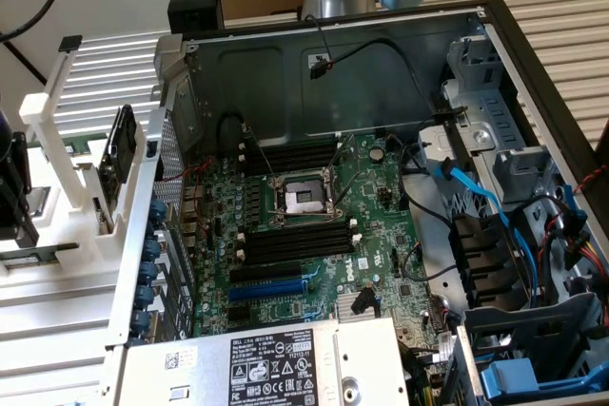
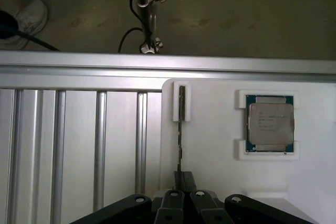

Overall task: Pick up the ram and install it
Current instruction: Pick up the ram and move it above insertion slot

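Observation:
The ram [image 2: 180,129] stands on edge in a narrow slot of a white fixture [image 2: 210,156], so I see it as a thin dark strip. My gripper [image 2: 184,179] sits over the strip's near end, fingers drawn together on it. In the exterior view the gripper [image 1: 21,235] is a black body at the far left edge, above the white fixture [image 1: 57,225] and outside the computer case. The motherboard's black memory slots [image 1: 295,240] with white end clips lie beside the CPU socket [image 1: 300,199].
A processor chip [image 2: 269,124] rests in its own white holder beside the ram slot. The open case [image 1: 333,54] holds a blue expansion slot [image 1: 271,287], cables, drive bays [image 1: 533,187] and a power supply [image 1: 276,363]. A black part [image 1: 122,154] stands in the white rack.

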### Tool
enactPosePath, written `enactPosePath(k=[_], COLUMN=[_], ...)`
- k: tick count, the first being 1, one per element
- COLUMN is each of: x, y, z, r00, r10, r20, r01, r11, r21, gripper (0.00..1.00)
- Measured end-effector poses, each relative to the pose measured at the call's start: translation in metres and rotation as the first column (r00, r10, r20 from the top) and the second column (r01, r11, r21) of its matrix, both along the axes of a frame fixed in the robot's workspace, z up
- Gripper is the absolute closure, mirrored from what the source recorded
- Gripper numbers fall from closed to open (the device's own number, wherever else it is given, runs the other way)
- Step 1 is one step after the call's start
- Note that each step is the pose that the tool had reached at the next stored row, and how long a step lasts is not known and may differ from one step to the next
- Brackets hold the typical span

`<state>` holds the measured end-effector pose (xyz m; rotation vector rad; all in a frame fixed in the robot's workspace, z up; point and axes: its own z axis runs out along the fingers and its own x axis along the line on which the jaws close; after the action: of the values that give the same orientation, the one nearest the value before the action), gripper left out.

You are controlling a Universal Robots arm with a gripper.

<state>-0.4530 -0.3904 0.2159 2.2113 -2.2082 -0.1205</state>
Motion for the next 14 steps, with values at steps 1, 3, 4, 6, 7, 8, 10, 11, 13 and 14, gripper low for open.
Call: enactPosePath(k=[1, 3, 4, 6, 7, 8, 10, 11, 13, 14], x=[0.0000, 0.0000, 0.0000, 0.0000, 0.0000, 0.0000, 0.0000, 0.0000, 0.0000, 0.0000], y=[0.0000, 0.0000, 0.0000, 0.0000, 0.0000, 0.0000, 0.0000, 0.0000, 0.0000, 0.0000], z=[0.0000, 0.0000, 0.0000, 0.0000, 0.0000, 0.0000, 0.0000, 0.0000, 0.0000, 0.0000], r00=[1.0000, 1.0000, 1.0000, 1.0000, 1.0000, 1.0000, 1.0000, 1.0000, 1.0000, 1.0000], r10=[0.000, 0.000, 0.000, 0.000, 0.000, 0.000, 0.000, 0.000, 0.000, 0.000], r20=[0.0000, 0.0000, 0.0001, 0.0000, 0.0000, 0.0000, 0.0000, 0.0001, 0.0000, 0.0001], r01=[0.000, 0.000, 0.000, 0.000, 0.000, 0.000, 0.000, 0.000, 0.000, 0.000], r11=[1.0000, 1.0000, 1.0000, 1.0000, 1.0000, 1.0000, 1.0000, 1.0000, 1.0000, 1.0000], r21=[0.0000, 0.0000, 0.0000, 0.0000, 0.0000, 0.0000, 0.0000, 0.0000, 0.0000, 0.0000], gripper=[0.90, 0.90, 0.90, 0.90, 0.90, 0.90, 0.90, 0.90, 0.83, 0.83])
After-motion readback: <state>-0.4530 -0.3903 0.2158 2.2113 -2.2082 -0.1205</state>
